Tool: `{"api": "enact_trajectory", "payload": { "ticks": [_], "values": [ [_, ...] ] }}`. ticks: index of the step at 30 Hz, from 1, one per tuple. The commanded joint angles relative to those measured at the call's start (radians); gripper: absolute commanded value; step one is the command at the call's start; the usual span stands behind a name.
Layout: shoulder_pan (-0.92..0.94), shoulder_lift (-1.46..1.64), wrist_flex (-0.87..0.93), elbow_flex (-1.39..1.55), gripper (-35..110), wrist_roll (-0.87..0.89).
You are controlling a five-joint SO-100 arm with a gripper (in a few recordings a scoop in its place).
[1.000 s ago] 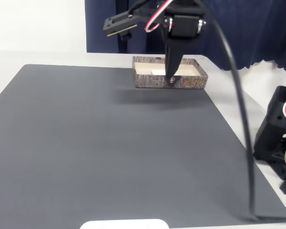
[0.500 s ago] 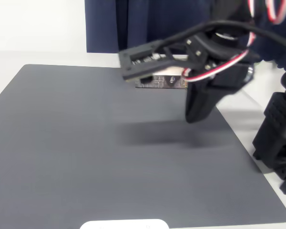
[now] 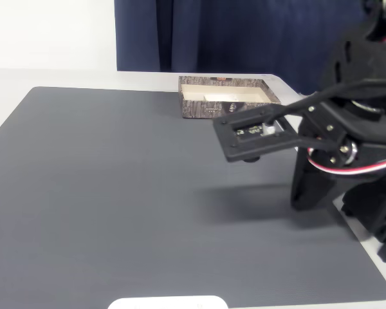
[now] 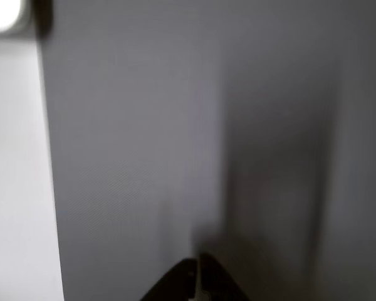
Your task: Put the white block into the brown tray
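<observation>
Showing brown tray point(image 3: 228, 98): fixed view.

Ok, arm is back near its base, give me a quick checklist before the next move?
1. White block inside the brown tray: ok, a pale slab lies on the cream floor.
2. Tray upright at the grey mat's far edge: ok.
3. Gripper carrying nothing: ok, fingertips together with nothing between them in the wrist view.
4. Arm clear of the tray: ok, over the mat's right side in the fixed view.
5. Block lying flat: ok.
</observation>
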Motion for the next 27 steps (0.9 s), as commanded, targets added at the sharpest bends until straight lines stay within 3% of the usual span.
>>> {"api": "enact_trajectory", "payload": {
  "ticks": [1, 15, 27],
  "values": [
    [-0.011, 0.101, -0.006, 0.038, 0, 0.023],
    [-0.031, 0.436, -0.006, 0.284, 0, 0.051],
    [-0.023, 0.460, -0.014, 0.360, 0, 0.034]
  ]
}}
